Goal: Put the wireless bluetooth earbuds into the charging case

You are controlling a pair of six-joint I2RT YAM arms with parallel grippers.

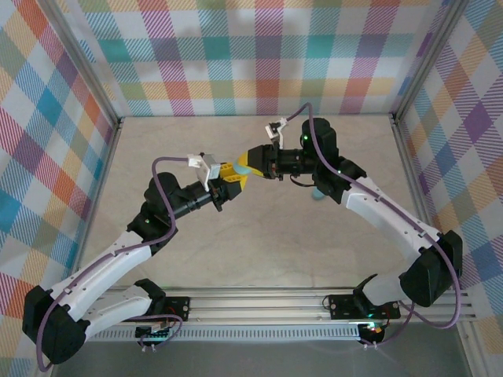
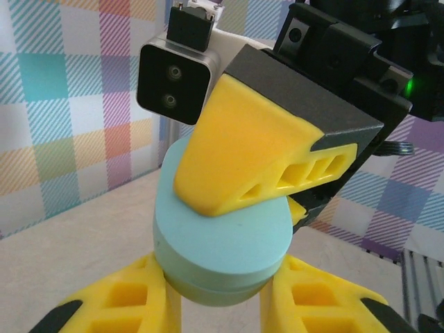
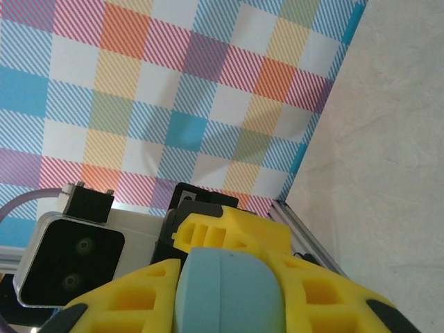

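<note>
Two holds on charging case (image 2: 222,250): left gripper (image 1: 229,178), right gripper (image 1: 254,159), jaws clamped. I judge it light, slick; grip rim.

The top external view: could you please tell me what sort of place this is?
Probably a lab robot cell: a pale tabletop boxed in by aluminium posts and plaid walls, with left arm and right arm bolted to a rail. The left gripper and right gripper clamp one teal case.

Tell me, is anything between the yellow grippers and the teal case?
Nothing visible: the left gripper and right gripper both clasp the teal charging case directly. It looks closed, though, which would block the way inside.
</note>
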